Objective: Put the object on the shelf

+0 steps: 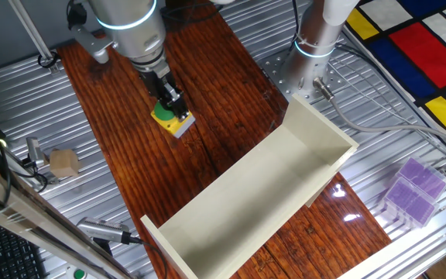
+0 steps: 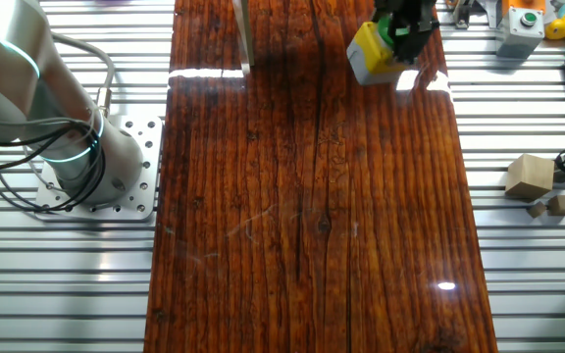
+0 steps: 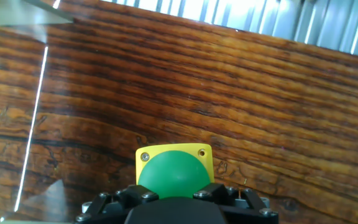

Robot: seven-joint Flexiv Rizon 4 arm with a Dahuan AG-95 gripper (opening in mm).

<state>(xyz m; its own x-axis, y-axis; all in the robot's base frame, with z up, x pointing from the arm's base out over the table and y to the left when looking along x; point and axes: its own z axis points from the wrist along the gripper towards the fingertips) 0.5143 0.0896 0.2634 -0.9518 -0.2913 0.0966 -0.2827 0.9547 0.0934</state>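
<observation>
The object is a yellow box with a round green button (image 1: 173, 119). It hangs tilted in my gripper (image 1: 169, 106) over the dark wooden board, its grey base turned down to the right. The gripper is shut on it from above. In the other fixed view the object (image 2: 373, 55) sits under the gripper (image 2: 401, 31) near the board's top edge. In the hand view the green button (image 3: 171, 172) fills the space between the black fingers of the gripper (image 3: 173, 194). The shelf (image 1: 281, 159), a long cream-white trough, lies diagonally on the board, to the right of the object and nearer the camera.
A tan wooden cube (image 1: 63, 162) lies on the metal table left of the board; it also shows in the other fixed view (image 2: 530, 176). Purple translucent boxes (image 1: 413, 190) stand at the right. A second arm's base (image 1: 316, 35) stands behind the shelf.
</observation>
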